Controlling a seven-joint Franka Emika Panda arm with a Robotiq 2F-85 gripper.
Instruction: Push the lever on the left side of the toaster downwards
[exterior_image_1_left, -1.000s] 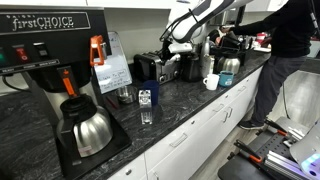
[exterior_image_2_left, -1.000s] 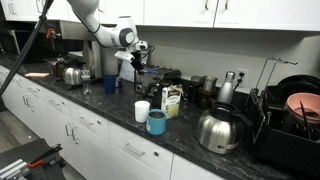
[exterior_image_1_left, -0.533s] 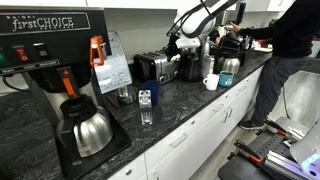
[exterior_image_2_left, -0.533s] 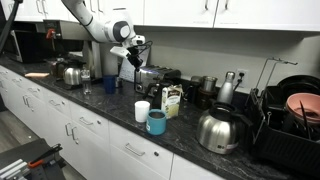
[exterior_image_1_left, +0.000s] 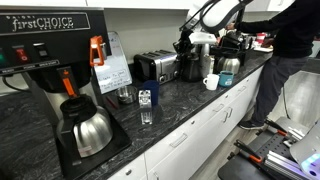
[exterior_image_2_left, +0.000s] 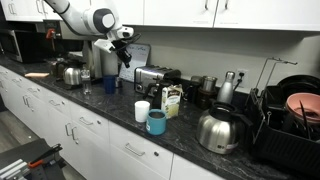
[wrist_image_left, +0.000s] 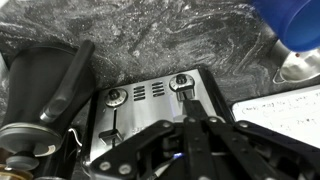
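The toaster (exterior_image_1_left: 153, 67) is a boxy brushed-steel unit standing at the back of the dark counter, seen in both exterior views (exterior_image_2_left: 150, 76). In the wrist view its steel face (wrist_image_left: 150, 110) shows two round knobs, vent slits and two dark lever slots. My gripper (exterior_image_1_left: 186, 43) hangs above and beside the toaster, apart from it, and also shows in an exterior view (exterior_image_2_left: 123, 48). In the wrist view its fingers (wrist_image_left: 190, 128) are pressed together with nothing between them, over the right-hand lever slot. I cannot tell how far down the levers sit.
A black "first CHOICE" brewer (exterior_image_1_left: 50, 55) with a steel carafe (exterior_image_1_left: 88, 128) stands on the counter. A white mug (exterior_image_1_left: 211, 82), a glass (exterior_image_1_left: 146, 108), a blue mug (exterior_image_2_left: 156, 122) and a dish rack (exterior_image_2_left: 290, 118) are there too. A person (exterior_image_1_left: 295, 40) stands at the counter's end.
My gripper has lifted up and drawn away from the toaster's end, where it was close a second ago. The toaster has stayed in place.
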